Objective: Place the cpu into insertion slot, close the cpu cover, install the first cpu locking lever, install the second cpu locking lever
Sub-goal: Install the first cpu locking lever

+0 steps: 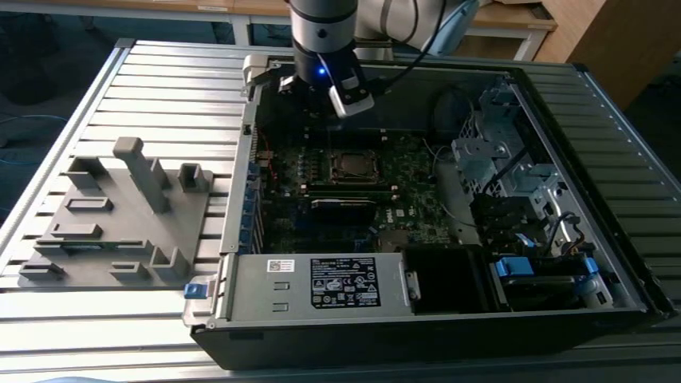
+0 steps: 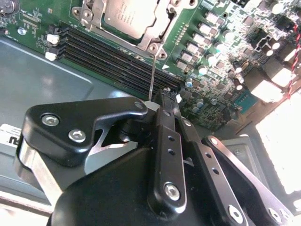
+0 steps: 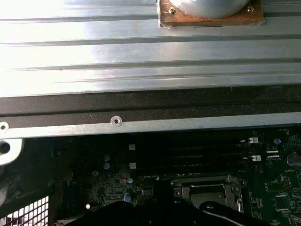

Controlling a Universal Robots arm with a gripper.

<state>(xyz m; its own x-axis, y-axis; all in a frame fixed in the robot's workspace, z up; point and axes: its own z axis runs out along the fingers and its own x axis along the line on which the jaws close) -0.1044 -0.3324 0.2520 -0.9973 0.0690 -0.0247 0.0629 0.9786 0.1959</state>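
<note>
Second wrist view: gripper [image 2: 153, 102], fingers drawn together beside the upper end of a thin, raised locking lever [image 2: 152, 77]. Seated in the socket on the motherboard [image 2: 225, 56], just beside the memory slots [image 2: 108, 56]: cpu [image 2: 124, 16]. Lying flat around its edges: cpu cover [image 2: 157, 37].

Arm [image 1: 319, 28] vertical, wrist directed downward (blue light lit); gripper [image 2: 168, 96] fingers [image 2: 165, 141] pressed together.

Exterior view: case [image 1: 426, 339] on table [image 1: 159, 88]; fixture block [image 1: 117, 215] at its 9 o'clock. Inside, cpu [image 1: 350, 165] mid-board; memory stick [image 1: 343, 203] at cpu's 6 o'clock, hand [image 1: 315, 102] at 12.
</note>
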